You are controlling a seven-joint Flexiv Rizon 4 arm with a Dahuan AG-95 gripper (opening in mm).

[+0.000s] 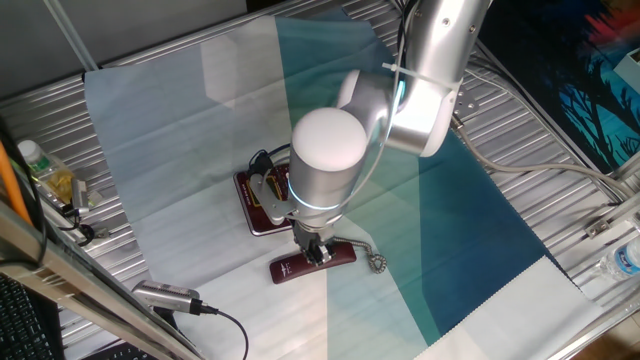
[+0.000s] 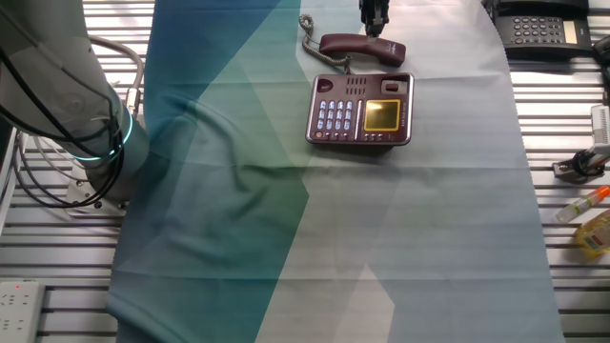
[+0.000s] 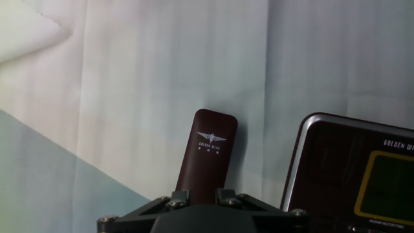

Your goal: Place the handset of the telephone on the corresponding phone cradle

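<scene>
The dark-red handset (image 1: 300,267) (image 2: 362,48) (image 3: 210,149) lies flat on the cloth just beside the telephone (image 1: 262,195) (image 2: 360,110) (image 3: 349,168), its white mark facing up. My gripper (image 1: 318,250) (image 2: 375,24) (image 3: 202,194) stands over the handset's middle, its two fingers partly closed above it, not gripping it. The phone cradle (image 2: 357,86) (image 3: 320,175), the recessed strip next to the yellowish display, holds nothing. The silvery coiled cord (image 1: 375,258) (image 2: 310,33) trails off one end of the handset.
A grey cylindrical device (image 1: 165,297) with a black cable lies near the cloth's edge. A bottle (image 1: 45,170) stands on the slatted table (image 1: 520,130). A black desk phone (image 2: 548,29), small tools (image 2: 581,205) and a power strip (image 2: 19,300) lie off the cloth.
</scene>
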